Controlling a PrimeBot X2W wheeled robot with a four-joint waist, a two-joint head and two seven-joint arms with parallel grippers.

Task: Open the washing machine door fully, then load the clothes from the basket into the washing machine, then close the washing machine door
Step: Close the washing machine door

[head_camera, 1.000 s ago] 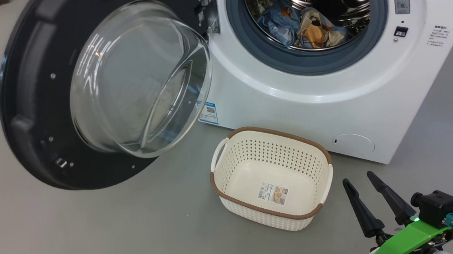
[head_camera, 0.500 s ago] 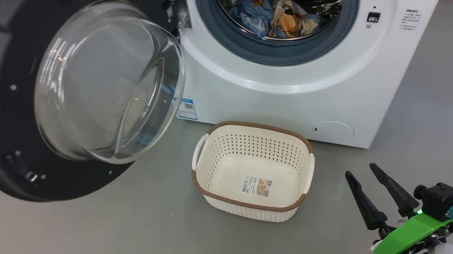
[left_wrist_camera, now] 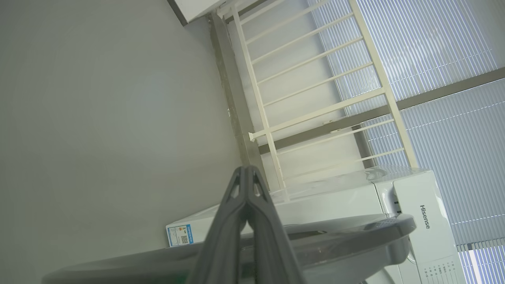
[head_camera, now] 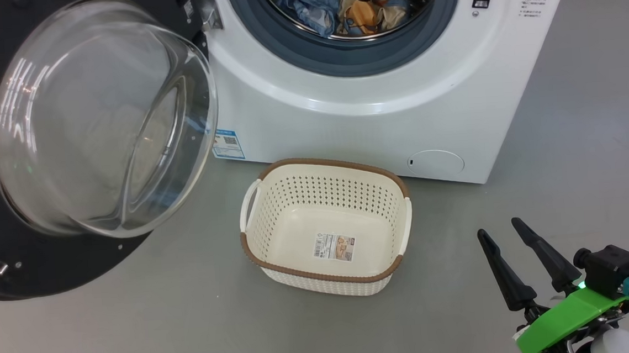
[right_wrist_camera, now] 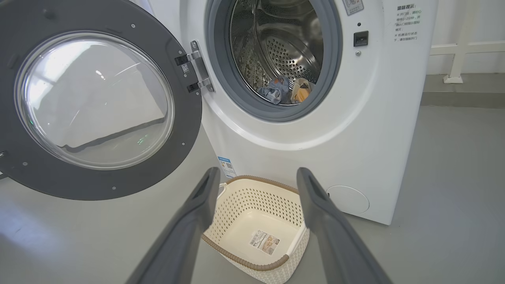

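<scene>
The washing machine [head_camera: 355,124] stands with its door [head_camera: 94,120] swung wide to the left, glass bowl facing me. The clothes [head_camera: 335,3], light blue with cream and orange, lie in the steel drum, and the right wrist view shows the clothes [right_wrist_camera: 286,88] there too. On the floor before the machine, the basket [head_camera: 327,278] holds just a paper label. My right gripper [head_camera: 499,228] hovers open to the basket's right; in its wrist view the right gripper [right_wrist_camera: 257,171] frames the basket [right_wrist_camera: 252,201], with the door [right_wrist_camera: 94,98] at left. My left gripper [left_wrist_camera: 245,169] is shut on nothing, near the door's edge [left_wrist_camera: 355,232].
Grey floor [head_camera: 137,333] spreads around the basket and the machine. A round flap [head_camera: 435,162] sits low on the machine's front. A white railing [left_wrist_camera: 315,118] and window blinds [left_wrist_camera: 434,59] stand behind the machine.
The whole head picture has slid left and up, so the camera has moved. Door, basket and clothes keep their places relative to each other. My right gripper stays open.
</scene>
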